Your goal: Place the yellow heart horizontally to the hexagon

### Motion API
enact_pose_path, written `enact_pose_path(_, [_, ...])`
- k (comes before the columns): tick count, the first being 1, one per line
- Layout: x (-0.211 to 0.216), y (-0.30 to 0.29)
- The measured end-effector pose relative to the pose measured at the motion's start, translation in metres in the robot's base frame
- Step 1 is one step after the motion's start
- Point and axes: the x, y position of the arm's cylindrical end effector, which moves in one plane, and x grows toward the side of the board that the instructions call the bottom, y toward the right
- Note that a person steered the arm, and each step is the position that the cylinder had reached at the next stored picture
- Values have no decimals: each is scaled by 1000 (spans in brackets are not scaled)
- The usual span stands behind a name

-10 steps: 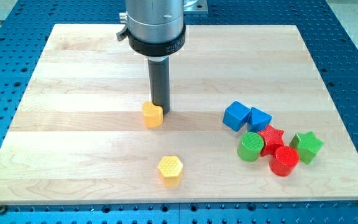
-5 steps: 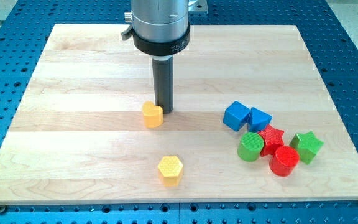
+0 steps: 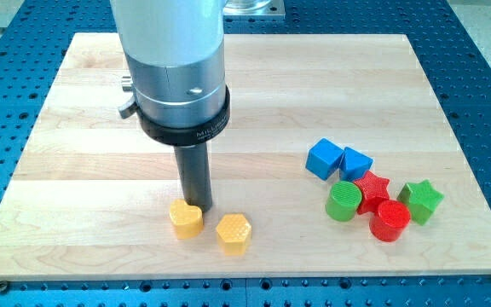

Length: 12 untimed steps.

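Note:
The yellow heart [image 3: 186, 219] lies near the view's bottom, just left of the yellow hexagon [image 3: 233, 233], with a small gap between them. They sit nearly side by side, the heart slightly higher in the view. My tip [image 3: 199, 208] stands right behind the heart, at its upper right edge, touching or almost touching it. The rod and the wide grey arm body rise above it and hide the board behind.
A cluster sits at the view's right: a blue cube [image 3: 324, 159], a blue triangular block [image 3: 355, 162], a green cylinder [image 3: 344, 201], a red star [image 3: 372, 190], a red cylinder [image 3: 390, 221] and a green star [image 3: 421, 200]. The wooden board [image 3: 75, 128] ends close below the yellow blocks.
My tip has moved down and slightly left in the view, pushing the yellow heart from the board's middle down to just left of the hexagon. The other blocks have not moved.

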Motion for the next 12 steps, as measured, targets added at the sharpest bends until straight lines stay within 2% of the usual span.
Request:
enact_pose_path(1, [-3, -40])
enact_pose_path(3, [16, -54])
enact_pose_path(4, [7, -30])
enact_pose_path(5, [17, -19])
enact_pose_path(8, [31, -19])
enact_pose_path(9, [36, -2])
enact_pose_path(10, [25, 41])
enact_pose_path(11, [19, 58])
enact_pose_path(12, [36, 79])
